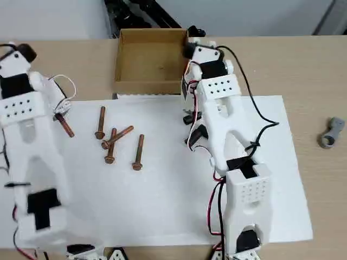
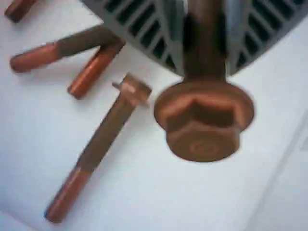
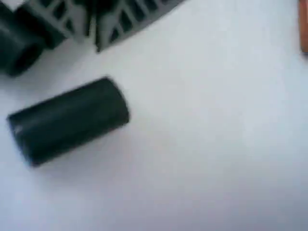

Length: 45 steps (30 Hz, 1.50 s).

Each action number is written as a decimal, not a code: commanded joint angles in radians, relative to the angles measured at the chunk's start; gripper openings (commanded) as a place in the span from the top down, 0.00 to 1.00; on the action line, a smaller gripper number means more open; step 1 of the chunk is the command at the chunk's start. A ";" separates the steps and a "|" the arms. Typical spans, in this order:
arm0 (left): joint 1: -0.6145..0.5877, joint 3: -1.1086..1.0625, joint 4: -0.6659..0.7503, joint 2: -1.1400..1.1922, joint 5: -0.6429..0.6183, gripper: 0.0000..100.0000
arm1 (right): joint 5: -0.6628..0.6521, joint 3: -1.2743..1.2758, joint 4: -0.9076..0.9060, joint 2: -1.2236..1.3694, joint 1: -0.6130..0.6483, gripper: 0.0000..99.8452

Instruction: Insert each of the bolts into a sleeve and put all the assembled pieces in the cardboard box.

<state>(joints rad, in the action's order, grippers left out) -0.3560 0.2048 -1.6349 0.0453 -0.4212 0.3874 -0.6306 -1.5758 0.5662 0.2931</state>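
Observation:
My left gripper (image 1: pixel 60 116) is shut on a copper bolt (image 1: pixel 65 124) at the left edge of the white sheet (image 1: pixel 162 206). In the left wrist view that bolt (image 2: pixel 202 120) hangs head-down from the gripper (image 2: pixel 204 53), above several loose bolts (image 2: pixel 98 144). These bolts (image 1: pixel 110 145) lie on the sheet just right of the gripper. My right gripper (image 1: pixel 188 116) hovers near the sheet's upper middle, in front of the cardboard box (image 1: pixel 152 59). A black sleeve (image 3: pixel 70 120) lies on its side below the right gripper (image 3: pixel 96 24). A second sleeve (image 3: pixel 19 48) lies beside it.
A grey part (image 1: pixel 331 132) lies on the wooden table (image 1: pixel 314 70) far to the right. The box stands open at the back edge of the sheet. One bolt's tip (image 3: pixel 304 29) shows at the edge of the right wrist view.

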 commanded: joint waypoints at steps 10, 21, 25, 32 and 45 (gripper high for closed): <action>0.006 -0.346 0.095 -0.397 0.084 1.00 | 0.358 -0.043 0.021 0.171 0.038 1.00; 0.006 -0.463 0.129 -0.471 0.095 1.00 | 0.420 -0.040 -0.105 0.170 0.056 1.00; 0.006 -0.463 0.129 -0.471 0.117 1.00 | 0.420 -0.029 -0.107 0.116 0.074 1.00; 0.006 -0.463 0.130 -0.465 0.132 1.00 | 0.420 -0.023 -0.105 -0.125 0.068 1.00; 0.006 -0.463 0.130 -0.465 0.130 1.00 | 0.674 -0.025 -0.090 -0.031 0.071 0.84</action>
<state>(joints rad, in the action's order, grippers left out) -0.3560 -0.2647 -1.5290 -0.3828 -0.2954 1.0058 -0.6506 -1.6694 0.5079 0.3621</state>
